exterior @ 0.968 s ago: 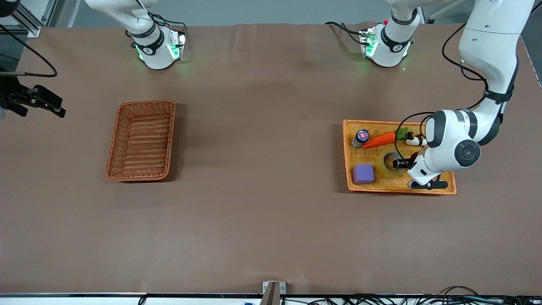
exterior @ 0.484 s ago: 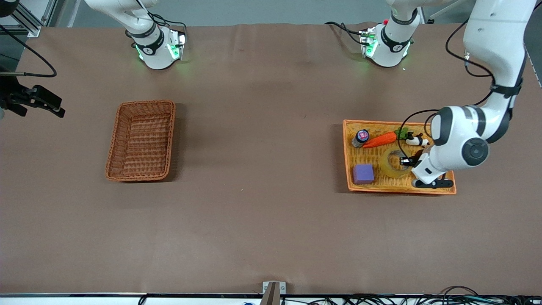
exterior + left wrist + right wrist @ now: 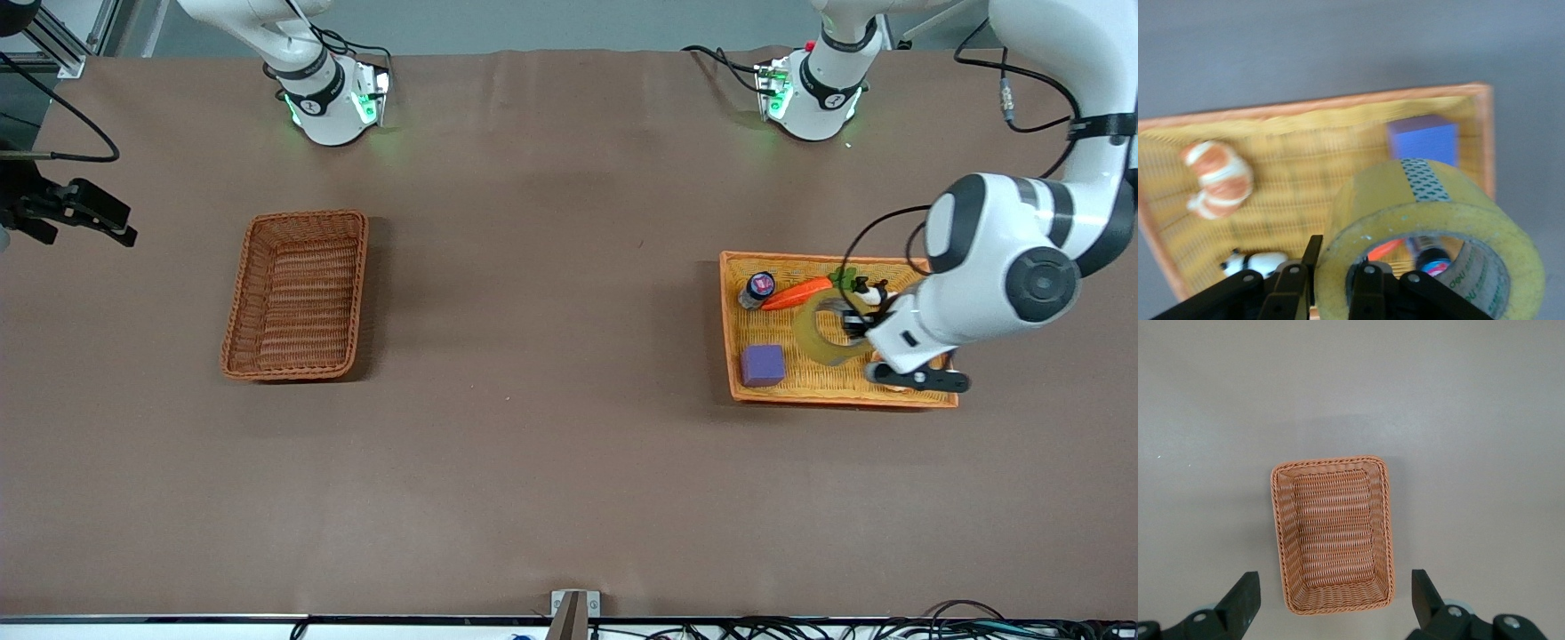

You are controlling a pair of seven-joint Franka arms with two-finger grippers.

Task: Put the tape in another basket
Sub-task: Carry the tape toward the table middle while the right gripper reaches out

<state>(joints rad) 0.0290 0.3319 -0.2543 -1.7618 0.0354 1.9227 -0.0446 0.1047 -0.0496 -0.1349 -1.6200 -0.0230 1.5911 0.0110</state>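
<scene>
Overhead, the tape (image 3: 820, 333) is held clamped by the left gripper (image 3: 852, 325) above the orange tray (image 3: 840, 395).
Inside that tray a purple cube (image 3: 764, 364) and carrot (image 3: 796, 293) are seen; the basket (image 3: 297, 294) lies under the open, waiting right gripper (image 3: 1335, 603).

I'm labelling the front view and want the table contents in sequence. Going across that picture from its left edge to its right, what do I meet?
basket → purple cube → tape, lifted over the orange tray in the left gripper.
</scene>
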